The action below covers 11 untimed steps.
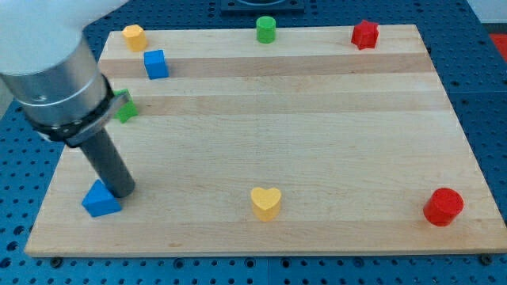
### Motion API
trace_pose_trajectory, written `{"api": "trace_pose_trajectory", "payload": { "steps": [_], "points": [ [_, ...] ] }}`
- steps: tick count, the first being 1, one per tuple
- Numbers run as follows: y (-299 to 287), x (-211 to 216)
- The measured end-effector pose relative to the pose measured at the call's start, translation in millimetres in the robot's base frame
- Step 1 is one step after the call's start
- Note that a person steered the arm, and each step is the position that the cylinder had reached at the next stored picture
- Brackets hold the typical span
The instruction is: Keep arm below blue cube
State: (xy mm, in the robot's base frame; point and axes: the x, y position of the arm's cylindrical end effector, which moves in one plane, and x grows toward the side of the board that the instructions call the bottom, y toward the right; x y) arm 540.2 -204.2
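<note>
The blue cube (pixel 156 63) sits near the view's top left on the wooden board (pixel 317 142). My tip (pixel 121 191) rests on the board at the lower left, well below the blue cube and slightly to its left. It touches or nearly touches the upper right side of a blue triangular block (pixel 100 199). The rod rises up and left to the large grey arm body (pixel 51 71), which hides part of the board's left edge.
A green block (pixel 124 108) is partly hidden behind the arm. A yellow block (pixel 134 36), a green cylinder (pixel 265 29) and a red star-like block (pixel 364 34) line the top. A yellow heart (pixel 266 203) and a red cylinder (pixel 443 207) sit near the bottom.
</note>
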Motion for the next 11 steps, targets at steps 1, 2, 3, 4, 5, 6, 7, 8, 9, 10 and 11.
{"api": "trace_pose_trajectory", "payload": {
  "steps": [1,2,3,4,5,6,7,8,9,10,11],
  "points": [
    [-19,0],
    [-20,0],
    [-20,-11],
    [-7,-39],
    [15,-65],
    [43,-95],
    [55,-142],
    [53,-165],
    [34,-175],
    [9,-200],
    [-26,-203]
  ]
}}
